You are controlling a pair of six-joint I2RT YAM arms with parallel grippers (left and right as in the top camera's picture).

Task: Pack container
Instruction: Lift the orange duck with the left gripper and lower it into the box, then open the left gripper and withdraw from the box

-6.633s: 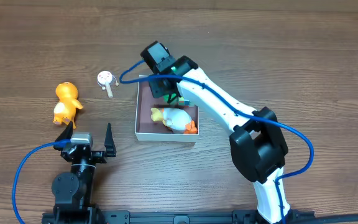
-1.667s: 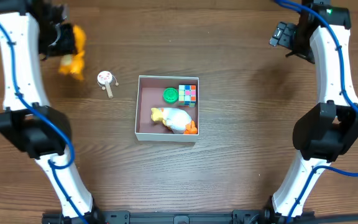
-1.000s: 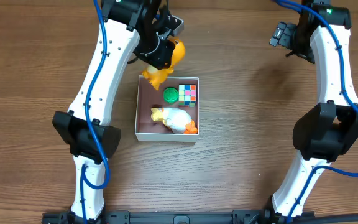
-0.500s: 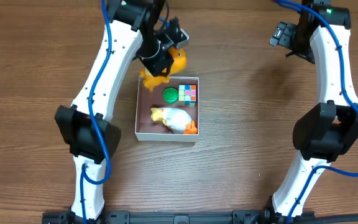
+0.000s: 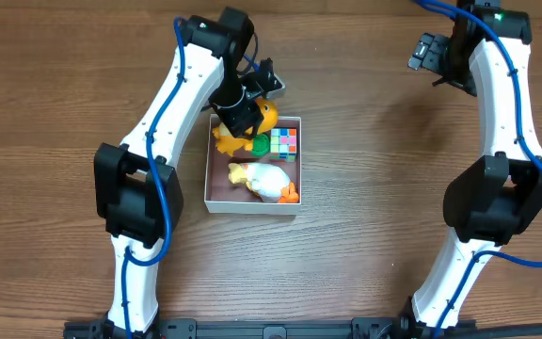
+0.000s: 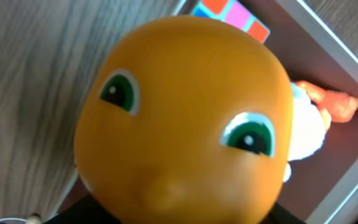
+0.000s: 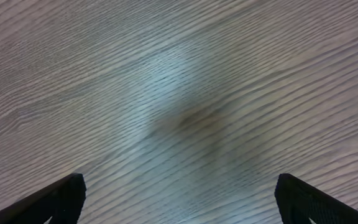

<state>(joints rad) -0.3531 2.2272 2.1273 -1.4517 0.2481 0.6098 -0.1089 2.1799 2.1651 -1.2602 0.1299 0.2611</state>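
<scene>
The container (image 5: 250,208), a white-walled box with a pink floor, sits mid-table. Inside lie a green disc (image 5: 259,144), a coloured cube (image 5: 286,141) and a white duck toy (image 5: 266,181). An orange toy (image 5: 255,121) rests at the container's top-left corner, its body (image 5: 226,143) inside the wall. My left gripper (image 5: 249,105) is right over it. In the left wrist view the orange head (image 6: 185,112) fills the frame and hides the fingers, so the grip is unclear. My right gripper (image 5: 427,52) hovers open and empty over bare wood at the far right (image 7: 179,205).
The left arm (image 5: 172,104) slants across the table left of the container. The right arm (image 5: 502,113) stands along the right side. The container's white wall (image 6: 328,43) and the duck toy (image 6: 312,124) show behind the orange head.
The left arm carried the orange toy from the far left to the container and lowered it into the top-left corner. The right arm has moved from over the container to the far right.
</scene>
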